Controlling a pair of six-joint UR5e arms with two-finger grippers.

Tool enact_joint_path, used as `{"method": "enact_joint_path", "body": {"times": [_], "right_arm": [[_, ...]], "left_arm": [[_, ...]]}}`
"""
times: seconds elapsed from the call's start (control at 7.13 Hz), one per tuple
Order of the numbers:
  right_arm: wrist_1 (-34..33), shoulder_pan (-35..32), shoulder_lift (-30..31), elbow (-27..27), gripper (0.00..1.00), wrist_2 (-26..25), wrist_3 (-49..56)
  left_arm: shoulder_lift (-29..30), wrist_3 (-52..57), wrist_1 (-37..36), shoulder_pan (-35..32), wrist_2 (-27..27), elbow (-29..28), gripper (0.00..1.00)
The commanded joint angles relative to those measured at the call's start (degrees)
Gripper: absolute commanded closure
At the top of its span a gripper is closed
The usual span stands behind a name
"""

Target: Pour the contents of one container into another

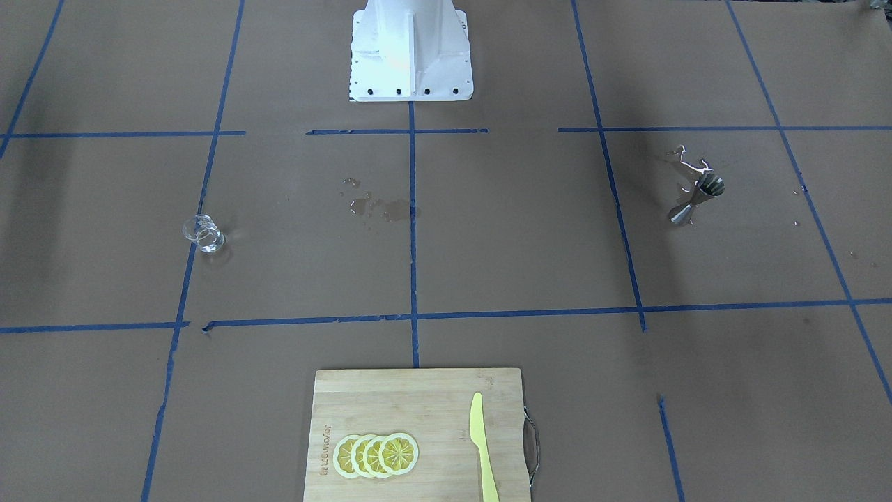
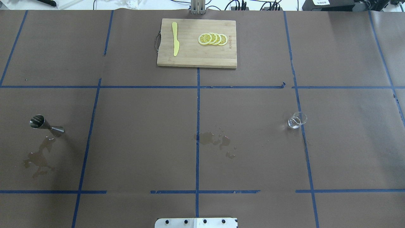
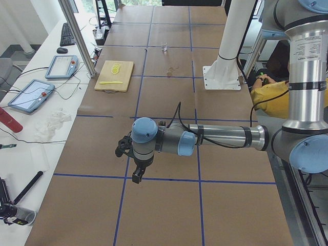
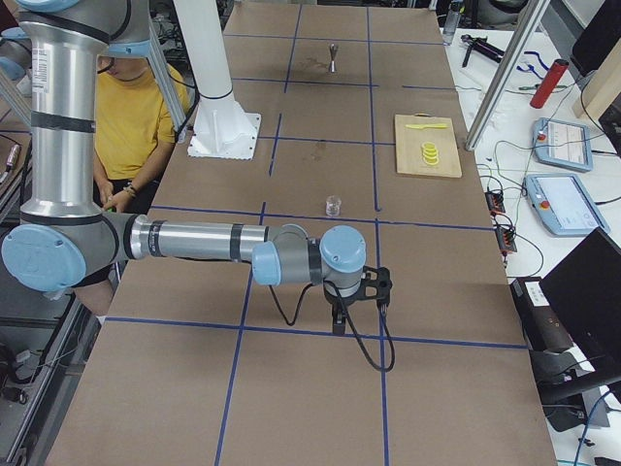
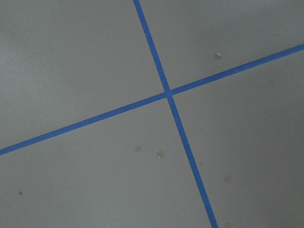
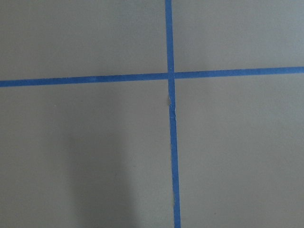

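The clear glass cup stands upright and alone on the robot's right half of the table. Far off on the left half stands the steel jigger, a spilled puddle beside it. Neither gripper is near them. My left gripper hangs over the table's left end. At the right end my right gripper points down. Both show only in the side views, and they are open. The wrist views hold just brown paper and blue tape.
A wooden cutting board with lemon slices and a yellow knife lies at the far middle edge. A smaller wet patch marks the centre. The white robot base stands at the near middle. A person in yellow sits behind it.
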State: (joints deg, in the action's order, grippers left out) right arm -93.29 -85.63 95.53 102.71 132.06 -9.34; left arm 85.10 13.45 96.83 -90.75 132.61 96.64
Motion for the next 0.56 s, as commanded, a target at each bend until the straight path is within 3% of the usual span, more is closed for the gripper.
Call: {"method": "enact_joint_path", "body": {"times": [0.0,0.42], "right_arm": [[-1.99,0.47,0.53,0.92,0.0,-0.06,0.02],[-1.64,0.47,1.15,0.04,0.0,1.62,0.02]], "left_arm": [[0.15,0.09,0.03,0.05,0.02,-0.31,0.0],[0.33,0.26,0.03,-0.04,0.02,0.3,0.0]]}}
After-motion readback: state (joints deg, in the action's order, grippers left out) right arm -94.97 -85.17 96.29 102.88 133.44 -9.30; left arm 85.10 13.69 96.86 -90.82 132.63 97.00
